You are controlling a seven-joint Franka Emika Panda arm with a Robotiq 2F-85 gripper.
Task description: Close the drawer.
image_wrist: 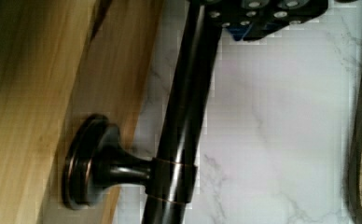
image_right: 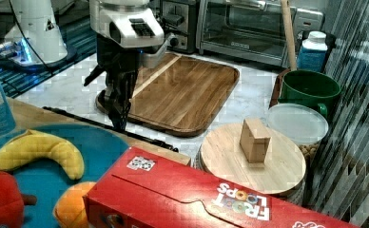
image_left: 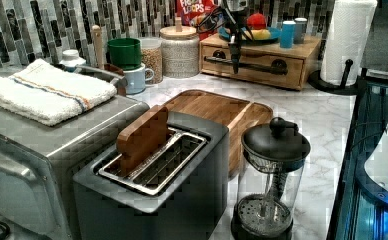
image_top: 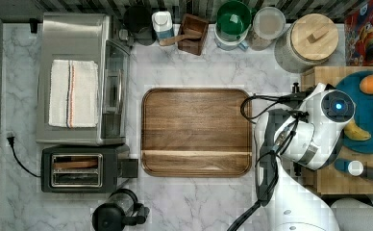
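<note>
The arm (image_top: 300, 144) is seen at four o'clock in the top view, its wrist bent downward. The gripper (image_right: 117, 118) is pointed straight down.

tray (image_top: 196, 131) mid-counter, toaster oven (image_top: 81, 79) at the top view's left, drawer (image_left: 254, 62) behind

The drawer (image_left: 254, 62) is sitting in a light-wood box at the back of the marble counter, its front carrying a long dark bar handle (image_wrist: 184, 121) on round mounts, appearing nearly flush.
</note>
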